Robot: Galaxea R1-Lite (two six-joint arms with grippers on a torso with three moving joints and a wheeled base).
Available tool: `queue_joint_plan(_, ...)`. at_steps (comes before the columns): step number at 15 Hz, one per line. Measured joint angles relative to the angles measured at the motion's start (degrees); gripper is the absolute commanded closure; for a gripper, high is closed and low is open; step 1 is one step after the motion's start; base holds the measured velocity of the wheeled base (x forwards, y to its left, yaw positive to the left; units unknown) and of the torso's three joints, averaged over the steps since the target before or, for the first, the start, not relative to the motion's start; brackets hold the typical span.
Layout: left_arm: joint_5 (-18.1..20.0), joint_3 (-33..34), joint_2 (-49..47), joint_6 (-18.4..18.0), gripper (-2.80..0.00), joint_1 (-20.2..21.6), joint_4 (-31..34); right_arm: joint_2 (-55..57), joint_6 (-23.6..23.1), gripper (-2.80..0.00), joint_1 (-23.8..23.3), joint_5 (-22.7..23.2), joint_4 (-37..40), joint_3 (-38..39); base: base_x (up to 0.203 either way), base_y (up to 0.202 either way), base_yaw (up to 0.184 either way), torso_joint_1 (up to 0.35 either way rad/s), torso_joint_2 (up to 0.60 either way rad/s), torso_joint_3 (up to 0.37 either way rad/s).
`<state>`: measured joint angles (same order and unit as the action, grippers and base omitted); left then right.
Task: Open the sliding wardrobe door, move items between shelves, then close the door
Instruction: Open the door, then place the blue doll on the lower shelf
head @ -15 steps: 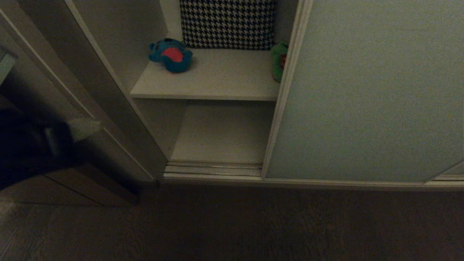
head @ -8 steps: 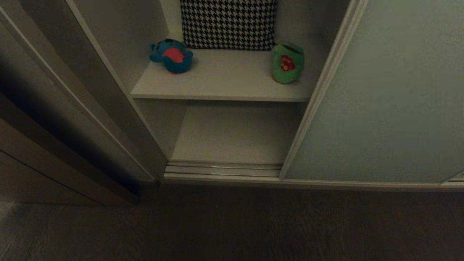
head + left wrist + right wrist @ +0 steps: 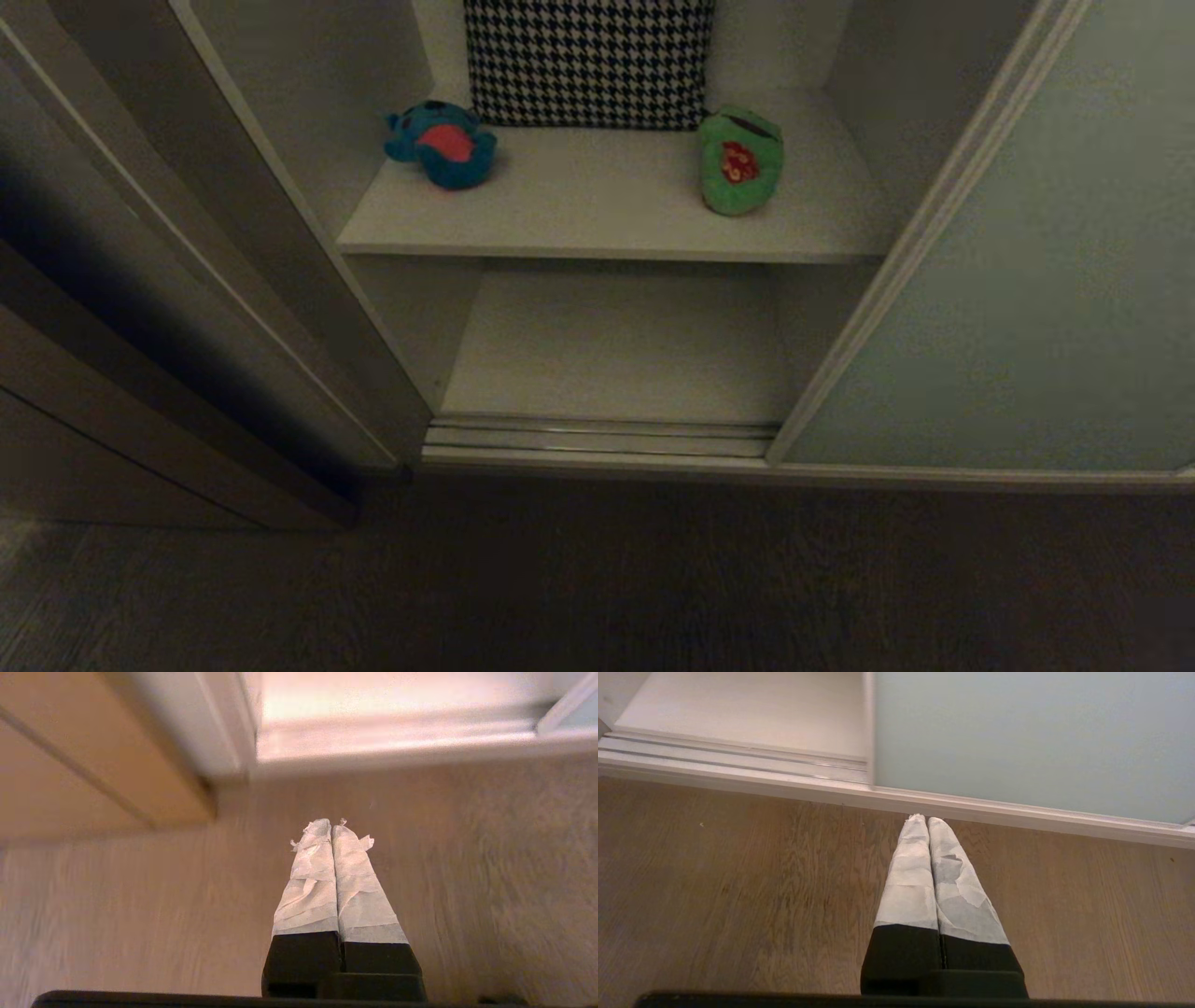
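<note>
Sliding rightward since a second ago, the tall matte pale grey-green sliding wardrobe door [image 3: 1055,308] with its thin light frame now clears the whole compartment, uncovering the green plush frog in red patterned clothing [image 3: 740,161] that its edge half hid before, and the dark arm that showed low at the left of our head view is gone from it. We see both toys lying on the upper plain white shelf board [image 3: 607,219]: the frog toward the right, the smaller teal-blue plush bear with a red belly [image 3: 441,144] toward the left, well apart, with the black-and-white houndstooth cushion [image 3: 588,61] standing against the back wall between them. We count two plush toys, one cushion, two shelves in view, the lower white shelf board [image 3: 616,345] bare beneath, and one sliding door. Our left gripper [image 3: 331,828] hangs over the brown wooden floor [image 3: 140,914] near the wardrobe's bottom rail, its tape-wrapped jaws pressed shut on nothing; our right gripper [image 3: 922,820] hangs likewise over the floor just before the door's lower frame, jaws closed and empty. With the door judged open enough, the step in hand is reaching for a toy; we reckon it best done by parting the jaws before entering, coming in level above the shelf edge, and closing across the soft body's middle without nudging the cushion.
</note>
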<state>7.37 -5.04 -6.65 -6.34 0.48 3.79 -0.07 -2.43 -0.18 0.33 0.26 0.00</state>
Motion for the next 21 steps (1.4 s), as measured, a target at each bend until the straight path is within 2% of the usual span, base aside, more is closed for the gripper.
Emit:
queue_joint_plan(2, 0.6, 1.4, 3.7, -0.6, 0.0, -0.6, -1.4, 0.0, 0.0, 0.0, 0.0, 0.0, 0.0, 0.0, 0.0, 0.0, 0.0, 0.0, 0.0, 0.0)
queue_joint_plan(5, -5.3, 3.9, 5.9, -1.3, 0.0, -0.9, -2.8, 0.0, 0.0, 0.0, 0.0, 0.0, 0.0, 0.0, 0.0, 0.0, 0.0, 0.0, 0.0, 0.0)
queue_joint_plan(6, -5.7, 4.4, 6.2, -1.3, 0.0, -0.9, -3.1, 0.0, 0.0, 0.0, 0.0, 0.0, 0.0, 0.0, 0.0, 0.0, 0.0, 0.0, 0.0, 0.0)
queue_joint_plan(15, -5.9, 5.0, 6.7, -0.4, 0.0, -0.9, -3.0, 0.0, 0.0, 0.0, 0.0, 0.0, 0.0, 0.0, 0.0, 0.0, 0.0, 0.0, 0.0, 0.0)
queue_joint_plan(19, -6.0, 5.0, 6.7, -1.9, 0.0, -0.9, -3.0, 0.0, 0.0, 0.0, 0.0, 0.0, 0.0, 0.0, 0.0, 0.0, 0.0, 0.0, 0.0, 0.0)
queue_joint_plan(21, -5.7, 5.0, 6.7, -1.6, 0.0, -0.9, -3.0, 0.0, 0.0, 0.0, 0.0, 0.0, 0.0, 0.0, 0.0, 0.0, 0.0, 0.0, 0.0, 0.0)
